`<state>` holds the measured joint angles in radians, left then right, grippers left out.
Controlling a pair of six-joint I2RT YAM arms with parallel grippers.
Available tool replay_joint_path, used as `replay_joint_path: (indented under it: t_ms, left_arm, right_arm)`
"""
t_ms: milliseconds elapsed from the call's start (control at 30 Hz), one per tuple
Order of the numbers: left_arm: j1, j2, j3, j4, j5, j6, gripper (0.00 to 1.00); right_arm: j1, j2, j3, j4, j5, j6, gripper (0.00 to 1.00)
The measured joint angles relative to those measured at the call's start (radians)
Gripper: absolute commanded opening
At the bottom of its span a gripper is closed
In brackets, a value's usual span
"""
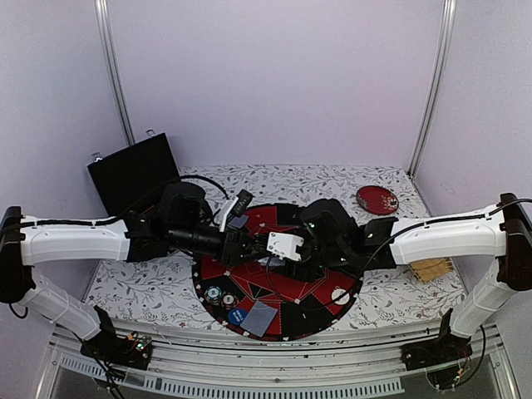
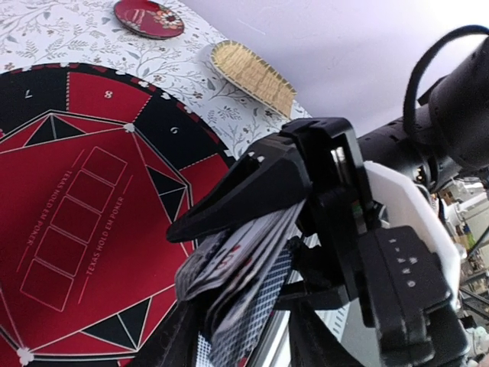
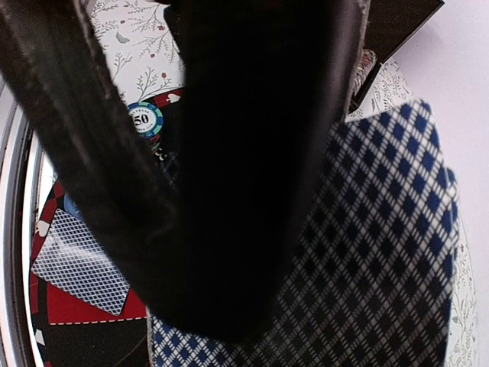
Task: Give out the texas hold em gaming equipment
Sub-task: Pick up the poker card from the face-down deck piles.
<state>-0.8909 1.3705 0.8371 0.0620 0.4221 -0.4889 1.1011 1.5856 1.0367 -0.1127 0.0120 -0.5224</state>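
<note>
Deck of cards [image 3: 382, 252] in right claw [image 2: 199, 275], above red poker mat [image 2: 76, 191].

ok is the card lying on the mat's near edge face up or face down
Face down: the card shows its blue lattice back, lying flat on the red mat.

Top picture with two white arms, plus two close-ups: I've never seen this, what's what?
The left arm and right arm are robots bolted at the table's near edge. The top picture comes from a fixed camera above; each close-up from a camera on one wrist. On the round red and black poker mat lie striped chips, a blue disc, a white disc and a face-down card. Around it sit a dark red plate, a straw mat and a black case. The right gripper clamps a deck of playing cards; the left gripper is open at its lower edge.
</note>
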Motion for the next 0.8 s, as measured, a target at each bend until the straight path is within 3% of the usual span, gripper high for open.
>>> replay_joint_path:
  t_ms: [133, 300, 567, 800]
  left_arm:
    - [0.000, -0.002, 0.000, -0.033, -0.039, 0.007, 0.30]
    - [0.000, -0.011, 0.010, -0.093, -0.100, 0.027, 0.30]
    - [0.000, -0.053, 0.010, -0.113, -0.122, 0.048, 0.45]
    - [0.000, -0.061, 0.005, -0.097, -0.085, 0.050, 0.49]
  right_arm:
    - [-0.001, 0.000, 0.000, 0.002, -0.009, 0.000, 0.53]
    - [0.000, 0.000, 0.000, 0.001, -0.017, 0.000, 0.53]
    - [-0.001, 0.000, 0.000, 0.001, -0.023, 0.000, 0.52]
    - [-0.001, 0.000, 0.000, 0.001, -0.027, 0.000, 0.52]
